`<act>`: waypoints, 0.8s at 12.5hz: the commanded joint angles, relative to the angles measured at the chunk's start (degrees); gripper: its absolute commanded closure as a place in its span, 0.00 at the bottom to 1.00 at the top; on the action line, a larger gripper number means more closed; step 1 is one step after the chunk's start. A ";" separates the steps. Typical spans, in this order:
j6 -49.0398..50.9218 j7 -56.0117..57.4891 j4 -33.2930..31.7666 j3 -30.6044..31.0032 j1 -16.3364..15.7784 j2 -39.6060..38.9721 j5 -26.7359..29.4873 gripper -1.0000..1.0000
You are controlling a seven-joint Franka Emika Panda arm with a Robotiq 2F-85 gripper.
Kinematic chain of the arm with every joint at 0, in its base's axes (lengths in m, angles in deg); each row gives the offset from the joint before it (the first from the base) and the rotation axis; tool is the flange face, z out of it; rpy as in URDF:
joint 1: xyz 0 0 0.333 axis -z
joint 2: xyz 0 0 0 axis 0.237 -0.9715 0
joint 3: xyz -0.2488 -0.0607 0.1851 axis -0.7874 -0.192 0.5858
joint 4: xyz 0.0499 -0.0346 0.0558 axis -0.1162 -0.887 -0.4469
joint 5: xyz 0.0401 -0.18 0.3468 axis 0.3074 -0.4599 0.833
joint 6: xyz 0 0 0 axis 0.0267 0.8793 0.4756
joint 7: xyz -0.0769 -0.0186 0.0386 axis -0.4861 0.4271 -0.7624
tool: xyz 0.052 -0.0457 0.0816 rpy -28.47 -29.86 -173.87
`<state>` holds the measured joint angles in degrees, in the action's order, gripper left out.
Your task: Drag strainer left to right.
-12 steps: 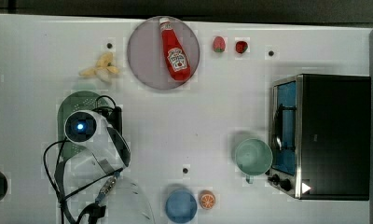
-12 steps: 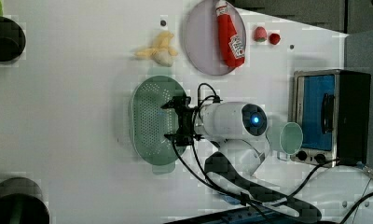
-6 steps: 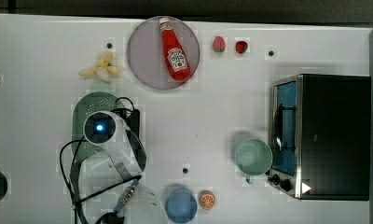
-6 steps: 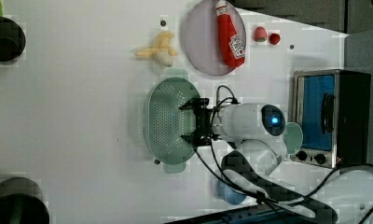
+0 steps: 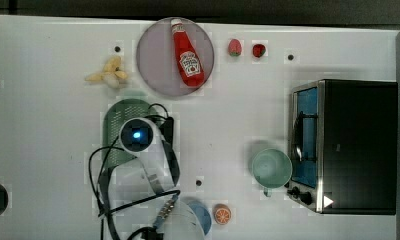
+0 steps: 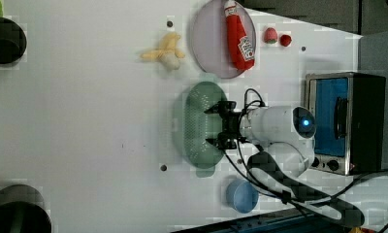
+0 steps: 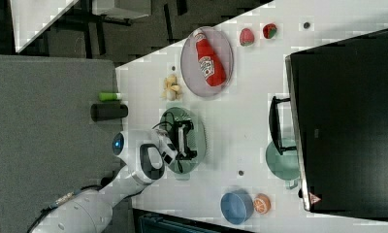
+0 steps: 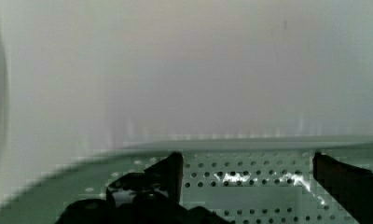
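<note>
Gripper [image 6: 214,124]: jaws spread wide, fingers down inside the strainer's basin, gripping nothing; the wrist view has perforated floor between the two fingers.
Strainer [image 6: 194,124]: pale green oblong on the white table [image 6: 85,121], under the arm's hand, just below the plate in the top view.
Plate [image 5: 155,60]: greyish-pink, with a ketchup bottle [image 5: 187,54] lying on it.
Banana [image 5: 108,75]: beside the plate, at the top view's left.
Cup [image 5: 271,168]: mint green, well apart at the top view's right, against the toaster oven [image 5: 348,145].
</note>
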<state>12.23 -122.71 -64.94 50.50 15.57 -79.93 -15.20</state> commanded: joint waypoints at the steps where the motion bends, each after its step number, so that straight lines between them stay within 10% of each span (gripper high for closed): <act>1: 0.08 5.86 -2.07 -2.40 3.81 3.20 0.02 0.00; 10: -0.91 21.38 -2.50 -13.83 6.59 4.12 0.02 0.00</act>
<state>11.72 -106.60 -67.96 38.33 20.75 -76.87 -14.20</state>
